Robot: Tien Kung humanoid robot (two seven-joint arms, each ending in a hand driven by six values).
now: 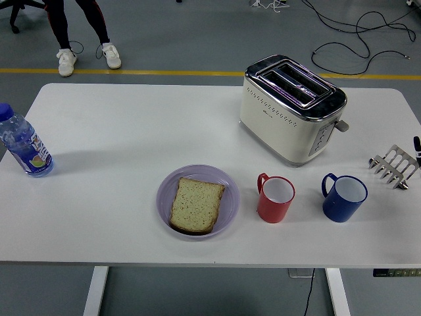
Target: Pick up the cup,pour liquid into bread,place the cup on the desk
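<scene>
Grey floor with a yellow line and loose black cables lies beyond the white rectangular table (118, 131), and a person's legs in white shoes (89, 58) stand at the far left. Of the robot only a small black tip of the right hand (417, 146) shows, cut off by the picture's right edge at the table's right end; whether its fingers are spread or curled cannot be told, and it holds and touches nothing visible. The left hand is out of sight. Just beside that black tip, toward the table's middle, stands a small metal toast rack (393, 166). Farther from the hand and nearer the table's front edge sits the blue cup (344, 197), upright, mouth up, its handle pointing left and slightly away. Beyond it, farther again from the hand, is the red cup with a white inside (275, 198), also upright, handle turned to the left and away. Next comes the pale purple round plate (227, 191) carrying a slice of bread (196, 204), lying flat with its long axis running near to far. Behind the cups stands a cream and chrome two-slot toaster (291, 108). At the far left end, farthest from the hand, is a clear plastic bottle with a blue cap (23, 143), upright.
</scene>
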